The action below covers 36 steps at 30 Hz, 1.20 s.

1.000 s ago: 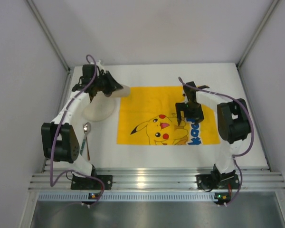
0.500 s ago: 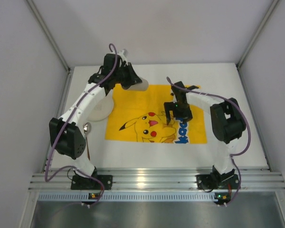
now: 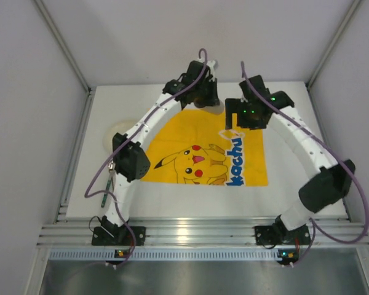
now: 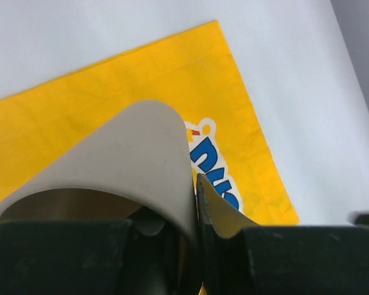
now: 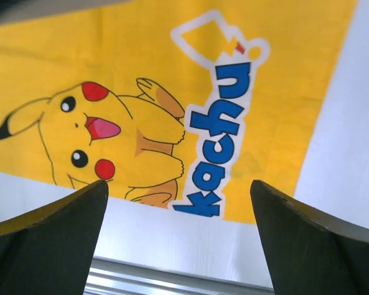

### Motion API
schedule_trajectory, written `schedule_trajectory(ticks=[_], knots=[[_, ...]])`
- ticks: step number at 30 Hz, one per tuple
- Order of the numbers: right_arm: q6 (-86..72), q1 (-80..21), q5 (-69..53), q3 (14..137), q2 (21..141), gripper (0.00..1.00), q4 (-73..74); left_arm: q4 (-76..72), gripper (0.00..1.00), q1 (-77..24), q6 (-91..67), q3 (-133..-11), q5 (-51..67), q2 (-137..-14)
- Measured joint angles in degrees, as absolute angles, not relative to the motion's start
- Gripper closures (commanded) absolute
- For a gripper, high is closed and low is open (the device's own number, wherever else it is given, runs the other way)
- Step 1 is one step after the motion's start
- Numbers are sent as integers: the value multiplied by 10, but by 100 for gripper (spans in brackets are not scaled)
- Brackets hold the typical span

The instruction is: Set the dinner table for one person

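Table (image 3: 172, 203): white top filling the floor of the enclosure, with the rail (image 3: 203, 233) along its near edge, where both arm bases are bolted.

Mat (image 3: 203, 153): yellow, cartoon-printed, lying flat on the middle of the table. Its near edge stops short of the rail, leaving a strip of bare table between them.

Left gripper (image 3: 204, 97): reaches out over the far edge of the mat. It is clamped on the wall of a beige cup (image 4: 129, 153), one finger inside the rim and the other against the outside. The cup is held tilted, above the mat's far edge.

Right gripper (image 5: 178, 184): jaws spread wide, nothing between them. It hangs over the far right part of the mat, just beside the left gripper. Its own camera looks down on the printed figure and the lettering.

Plate (image 3: 114, 132): pale, on the table left of the mat, partly hidden by the left arm.

Spoon (image 3: 111, 167): a small item near the left elbow, probably a spoon; it is too masked by the arm to confirm.
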State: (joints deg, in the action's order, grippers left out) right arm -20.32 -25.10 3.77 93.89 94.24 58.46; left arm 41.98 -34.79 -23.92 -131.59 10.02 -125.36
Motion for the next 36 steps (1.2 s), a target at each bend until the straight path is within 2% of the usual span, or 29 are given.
schedule_trajectory(ticks=[6,13,15,17,18,21,23,24,28,36], knots=[[-242,-250,91,901,743,0,677,450,100,-422,-167,-1377,62,-1330],[-265,-248,119,806,643,0,749,481,100,-492,-99,-1410,12,-1400],[-267,-248,122,791,632,0,755,487,94,-506,-86,-1413,-1,-1411],[-267,-248,122,782,622,0,762,492,82,-515,-76,-1413,-12,-1415],[-267,-248,122,780,619,0,763,494,63,-516,-73,-1414,-15,-1416],[-266,-248,119,779,611,0,765,494,43,-515,-72,-1418,-24,-1416],[-264,-248,114,779,608,0,765,493,38,-512,-69,-1423,-28,-1416],[-261,-248,112,779,608,0,765,493,33,-510,-70,-1424,-29,-1416],[-253,-248,103,779,613,0,765,493,28,-507,-70,-1425,-35,-1416],[-245,-248,87,779,632,0,765,489,27,-510,-68,-1425,-39,-1416]])
